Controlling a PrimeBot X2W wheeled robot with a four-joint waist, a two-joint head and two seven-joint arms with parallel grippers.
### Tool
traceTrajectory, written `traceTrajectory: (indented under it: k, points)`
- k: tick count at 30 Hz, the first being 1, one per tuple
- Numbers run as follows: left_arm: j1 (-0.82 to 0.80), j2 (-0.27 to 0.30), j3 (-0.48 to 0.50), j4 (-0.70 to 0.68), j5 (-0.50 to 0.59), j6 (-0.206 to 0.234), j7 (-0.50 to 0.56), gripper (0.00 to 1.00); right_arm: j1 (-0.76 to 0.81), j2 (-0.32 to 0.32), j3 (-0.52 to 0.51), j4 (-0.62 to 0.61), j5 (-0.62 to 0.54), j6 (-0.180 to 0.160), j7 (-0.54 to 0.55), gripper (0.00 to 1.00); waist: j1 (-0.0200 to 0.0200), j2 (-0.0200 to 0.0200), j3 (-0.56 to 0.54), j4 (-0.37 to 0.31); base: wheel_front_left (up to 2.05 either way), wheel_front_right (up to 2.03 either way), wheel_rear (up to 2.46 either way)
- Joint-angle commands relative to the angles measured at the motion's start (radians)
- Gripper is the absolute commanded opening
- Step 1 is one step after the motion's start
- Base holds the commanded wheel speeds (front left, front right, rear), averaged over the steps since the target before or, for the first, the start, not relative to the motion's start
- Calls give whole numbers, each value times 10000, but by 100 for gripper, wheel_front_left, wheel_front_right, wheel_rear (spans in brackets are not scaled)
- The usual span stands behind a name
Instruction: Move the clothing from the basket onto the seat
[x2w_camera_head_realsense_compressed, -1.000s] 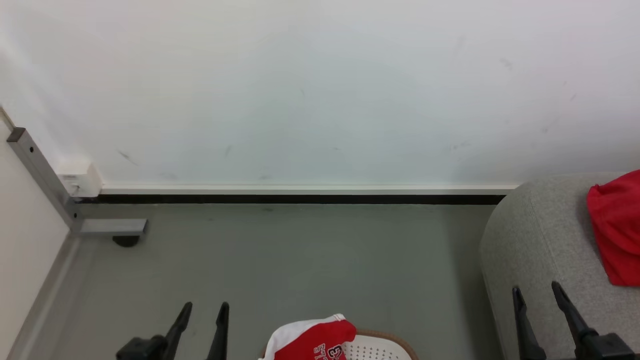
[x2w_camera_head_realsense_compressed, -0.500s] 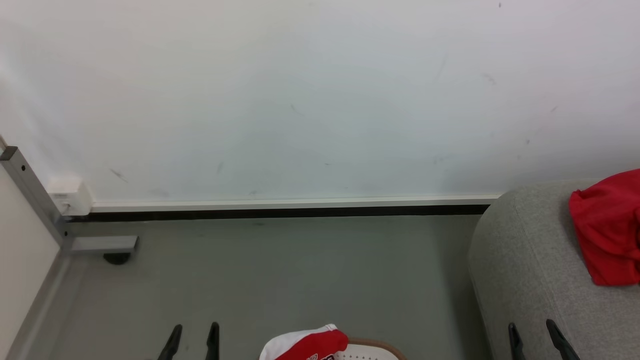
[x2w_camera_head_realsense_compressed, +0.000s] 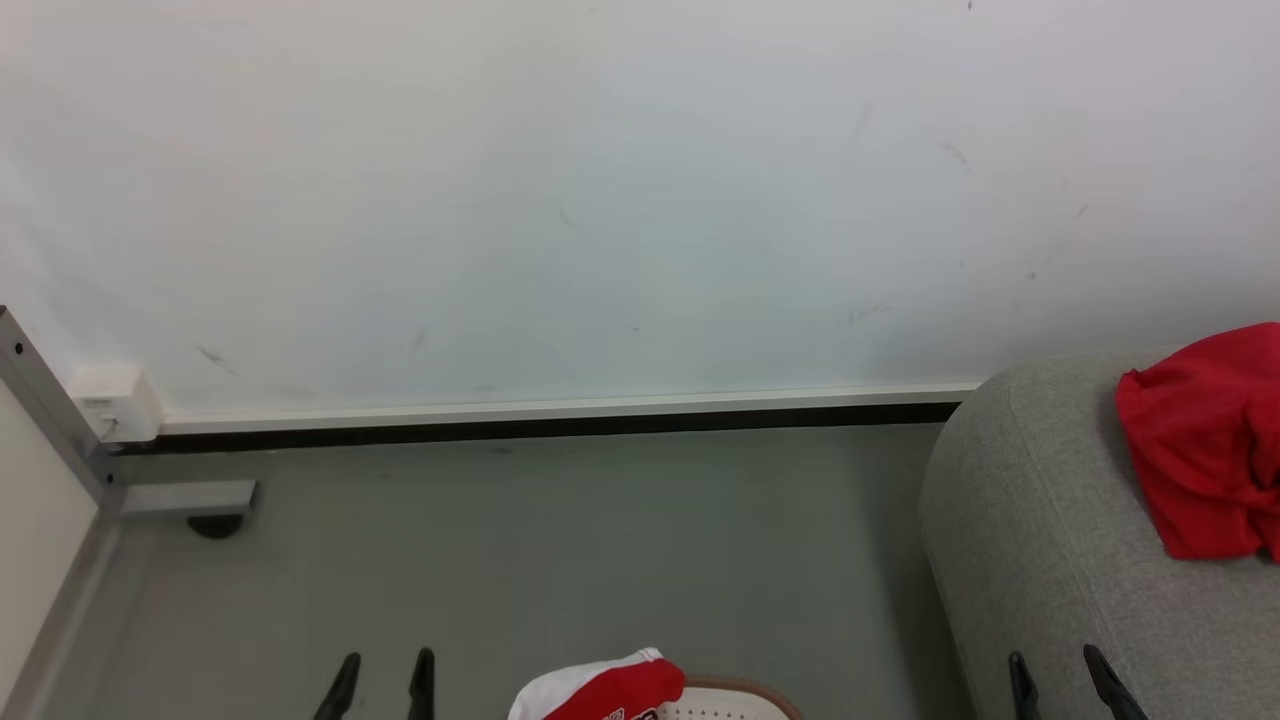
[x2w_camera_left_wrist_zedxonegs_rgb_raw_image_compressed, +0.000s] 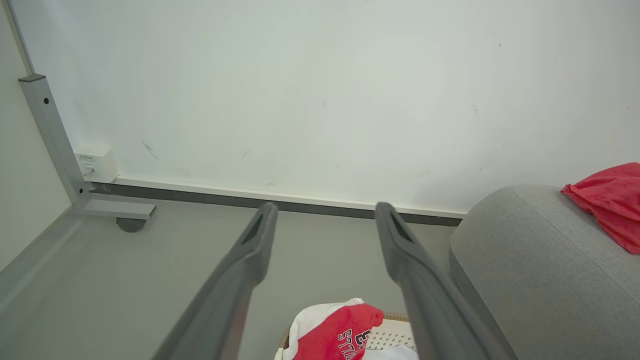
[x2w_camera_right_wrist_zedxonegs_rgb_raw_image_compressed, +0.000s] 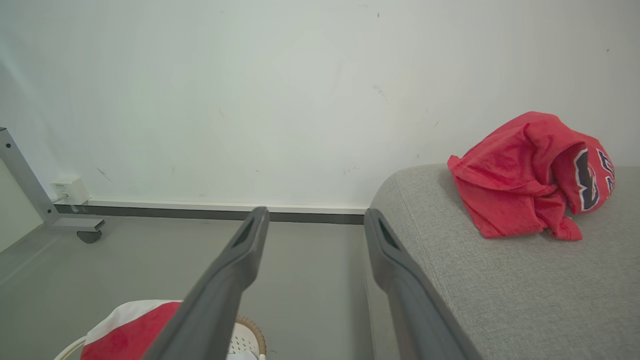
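Observation:
One red garment (x2w_camera_right_wrist_zedxonegs_rgb_raw_image_compressed: 525, 175) with a dark white-edged number lies crumpled on the light grey seat (x2w_camera_right_wrist_zedxonegs_rgb_raw_image_compressed: 500, 290), at the right in the head view (x2w_camera_head_realsense_compressed: 1200, 440). A second red garment (x2w_camera_head_realsense_compressed: 600, 690) with a white band and white lettering hangs over the brown rim of the white perforated basket (x2w_camera_head_realsense_compressed: 740, 690) at the bottom edge. My left gripper (x2w_camera_head_realsense_compressed: 385, 680) is open and empty, left of the basket; in the left wrist view its fingers frame the grey floor above the garment (x2w_camera_left_wrist_zedxonegs_rgb_raw_image_compressed: 335, 332). My right gripper (x2w_camera_head_realsense_compressed: 1055, 680) is open and empty at the seat's near-left edge.
A white wall with a dark baseboard (x2w_camera_head_realsense_compressed: 560, 425) closes the far side of the grey floor. At the left stand a grey metal frame leg with a caster (x2w_camera_head_realsense_compressed: 190, 497) and a white wall box (x2w_camera_head_realsense_compressed: 110, 405).
The head camera has moved, shifting the whole picture left and down. Less of both grippers shows above the bottom edge. Both stay open and empty; the garments lie as before.

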Motion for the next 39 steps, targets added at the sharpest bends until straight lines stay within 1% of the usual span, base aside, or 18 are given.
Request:
traceTrajectory:
  k: [1,13,17,22,24,29,39]
  points:
    - [66,-19,59,40,122,-30,-8,100,-11,-38,-18,35,77,-25,-29,100,0,-1,7,3,0,0,0]
    - [-123,-176,285,106,413,-311,-8,100,-245,-38,67,-18,111,-25,-29,100,0,-1,160,-108,0,0,0]
    - [-389,-183,3,420,588,-405,-8,100,-400,-38,58,-102,96,-25,-29,100,0,-1,367,-181,0,0,0]
    - [-1058,-126,-563,1360,810,-493,84,100,-729,-38,121,-259,28,-25,-30,100,0,-1,859,-361,0,0,0]
    - [-1404,-111,-843,1743,889,-516,376,100,-995,-36,177,-376,10,-25,-30,100,0,-1,1289,-465,0,0,0]
    - [-2535,-37,-1515,2382,1034,-568,719,100,-1962,-36,301,-746,-33,-25,-30,100,0,-1,2746,-696,0,0,0]
    - [-4910,190,-2744,3899,798,-608,1404,100,-4109,-34,487,-1438,-85,-25,-30,100,0,-1,5745,-923,0,0,0]
